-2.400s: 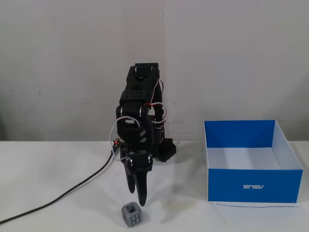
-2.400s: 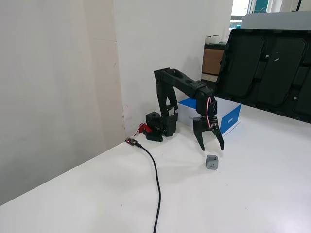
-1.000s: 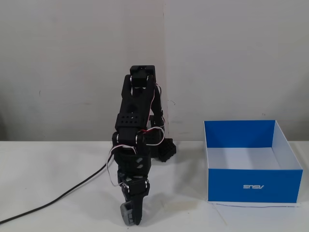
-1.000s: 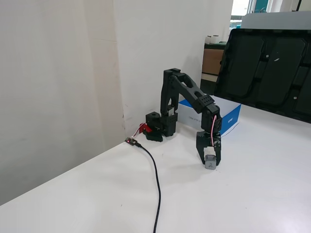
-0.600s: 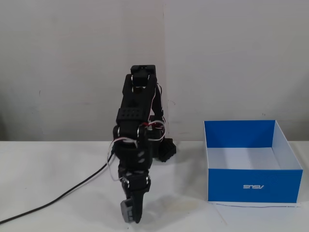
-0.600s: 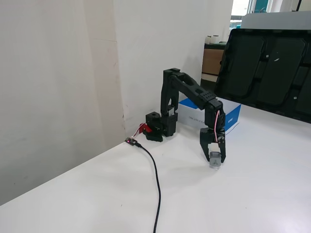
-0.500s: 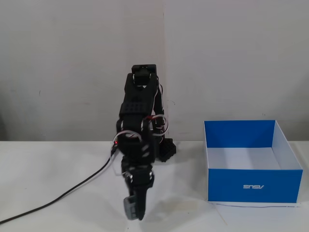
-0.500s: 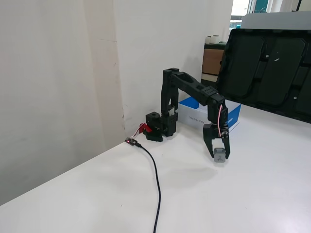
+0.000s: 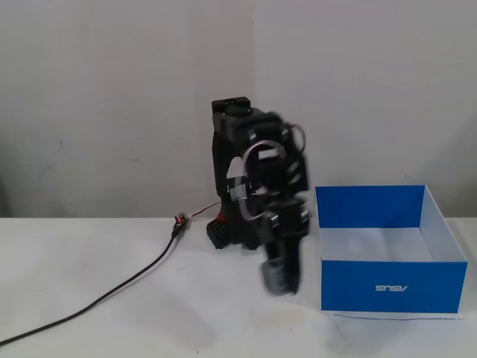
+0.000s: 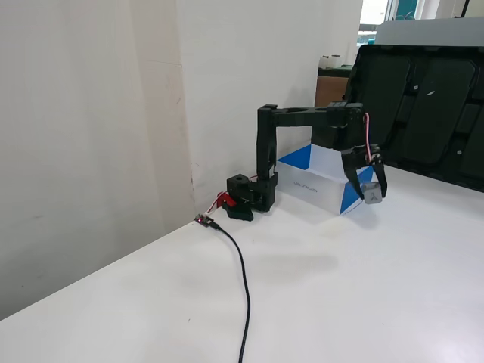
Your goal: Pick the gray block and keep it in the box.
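The gray block (image 9: pixel 273 276) hangs above the table, pinched between the black fingers of my gripper (image 9: pixel 281 285), which is shut on it. In a fixed view the gripper is motion-blurred and sits just left of the box (image 9: pixel 387 283), a blue carton with a white logo and a white floor. From the side in the other fixed view, the gripper (image 10: pixel 370 196) carries the gray block (image 10: pixel 369 190) in the air in front of the box (image 10: pixel 301 159), with the arm stretched out level from its base (image 10: pixel 249 198).
A black cable (image 9: pixel 112 294) runs from the arm's base across the white table toward the front left, and the side view shows the cable (image 10: pixel 243 287) too. A large black panel (image 10: pixel 423 106) stands behind the table at the right. A wall is close behind the arm.
The gripper closed on the gray block on the table, lifted it, and has swung it up and toward the box. The block is now off the table.
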Motion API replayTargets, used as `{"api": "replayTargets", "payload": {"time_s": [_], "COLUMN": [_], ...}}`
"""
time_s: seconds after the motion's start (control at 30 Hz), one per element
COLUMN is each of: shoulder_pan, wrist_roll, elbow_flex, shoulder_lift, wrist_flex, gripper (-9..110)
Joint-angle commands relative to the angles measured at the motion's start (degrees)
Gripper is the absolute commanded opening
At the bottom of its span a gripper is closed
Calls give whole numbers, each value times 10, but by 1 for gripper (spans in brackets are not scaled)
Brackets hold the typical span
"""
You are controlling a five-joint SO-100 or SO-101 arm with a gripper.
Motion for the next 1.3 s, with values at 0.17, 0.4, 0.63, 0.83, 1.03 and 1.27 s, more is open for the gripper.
{"api": "replayTargets", "payload": {"time_s": [0.17, 0.4, 0.63, 0.83, 1.03, 1.27], "shoulder_pan": [-221, -389, -474, -497, -504, -454], "wrist_roll": [95, 121, 139, 147, 144, 118], "elbow_flex": [-91, -35, 45, 80, 81, 58], "shoulder_lift": [113, 147, 144, 123, 105, 119], "wrist_flex": [62, 63, 18, -1, -9, 47], "gripper": [9, 9, 11, 24, 23, 7]}}
